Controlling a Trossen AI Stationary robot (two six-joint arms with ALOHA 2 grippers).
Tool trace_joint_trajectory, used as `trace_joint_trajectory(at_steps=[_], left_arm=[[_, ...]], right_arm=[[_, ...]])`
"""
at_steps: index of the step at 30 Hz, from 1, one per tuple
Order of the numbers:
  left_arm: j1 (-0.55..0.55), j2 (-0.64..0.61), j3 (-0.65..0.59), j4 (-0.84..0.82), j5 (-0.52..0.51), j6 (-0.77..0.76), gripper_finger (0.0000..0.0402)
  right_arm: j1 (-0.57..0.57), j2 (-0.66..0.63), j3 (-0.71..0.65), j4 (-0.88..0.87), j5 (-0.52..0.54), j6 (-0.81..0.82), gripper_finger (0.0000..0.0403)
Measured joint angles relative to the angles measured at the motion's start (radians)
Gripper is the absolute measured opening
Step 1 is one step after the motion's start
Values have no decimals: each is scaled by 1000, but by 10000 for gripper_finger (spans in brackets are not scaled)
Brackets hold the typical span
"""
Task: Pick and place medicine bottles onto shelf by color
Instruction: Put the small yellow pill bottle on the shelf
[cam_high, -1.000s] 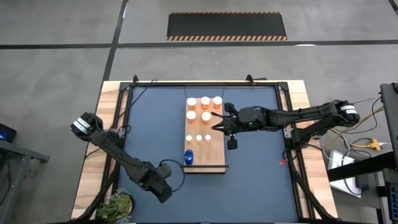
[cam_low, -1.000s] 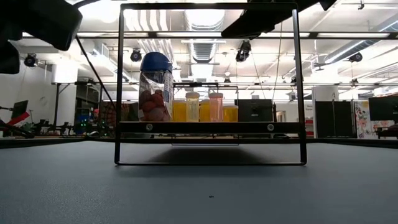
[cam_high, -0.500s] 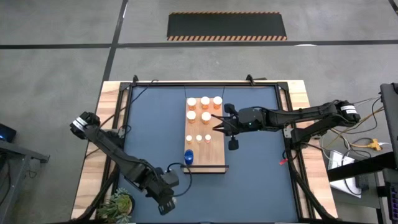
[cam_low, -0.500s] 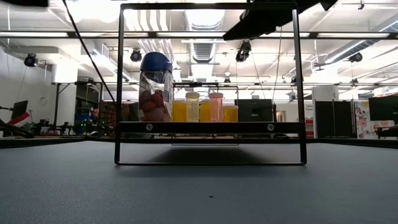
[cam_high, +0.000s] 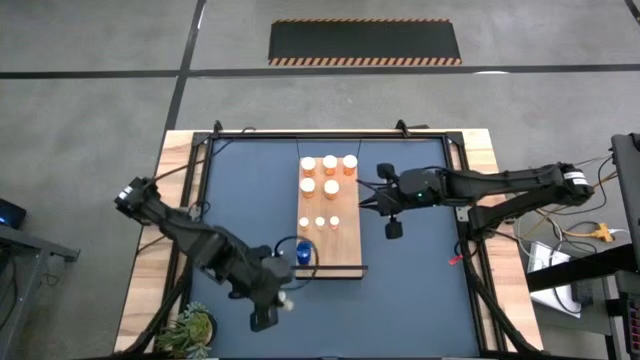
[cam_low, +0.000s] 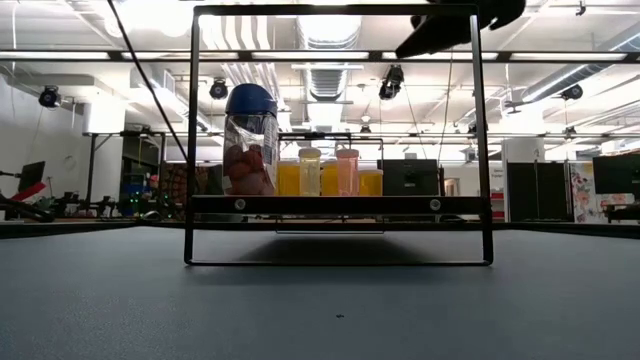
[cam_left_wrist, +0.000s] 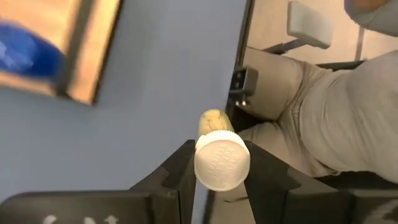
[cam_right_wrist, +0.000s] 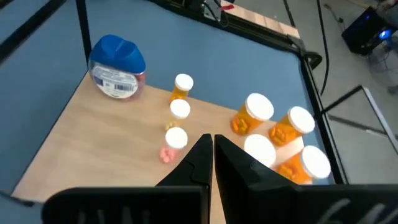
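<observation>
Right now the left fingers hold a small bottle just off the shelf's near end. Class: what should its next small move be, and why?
Probably carry the bottle over the shelf toward the small white-capped bottles. The left fingers grip it above the blue mat, beside the blue bottle, and the shelf looks bare next to that small row.

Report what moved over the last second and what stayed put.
The left gripper, gripping a white-capped bottle, swung from the table's left edge toward the shelf's near end by the blue bottle. The right gripper, shut and empty, drew back off the shelf. The shelved bottles stayed put.
</observation>
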Motion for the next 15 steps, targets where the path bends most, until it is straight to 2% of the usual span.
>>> trace_joint_trajectory(at_steps=[9,15], left_arm=[[228,0,161,-169,-2,344,91],[419,6,167,-139,0,597,91]], right_arm=[[0,-55,-2,-86,-1,50,9],[0,-65,-2,-136,-1,95,9]])
